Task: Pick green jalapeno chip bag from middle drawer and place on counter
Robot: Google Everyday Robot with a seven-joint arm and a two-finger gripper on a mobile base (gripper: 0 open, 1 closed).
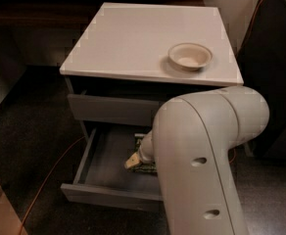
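Observation:
The middle drawer (104, 168) is pulled open below the upper grey front. The green jalapeno chip bag (146, 167) lies on the drawer floor at the right, mostly hidden behind my arm; only a dark green strip shows. My gripper (133, 160) reaches down into the drawer at the bag's left edge, with a pale fingertip showing. The big white arm link covers the rest of it. The white counter (133, 38) is above.
A cream bowl (190, 56) stands on the counter's right side. The upper grey drawer front (113, 109) is shut. An orange cable (50, 180) runs over the dark floor at the left. A dark cabinet (275, 72) stands at the right.

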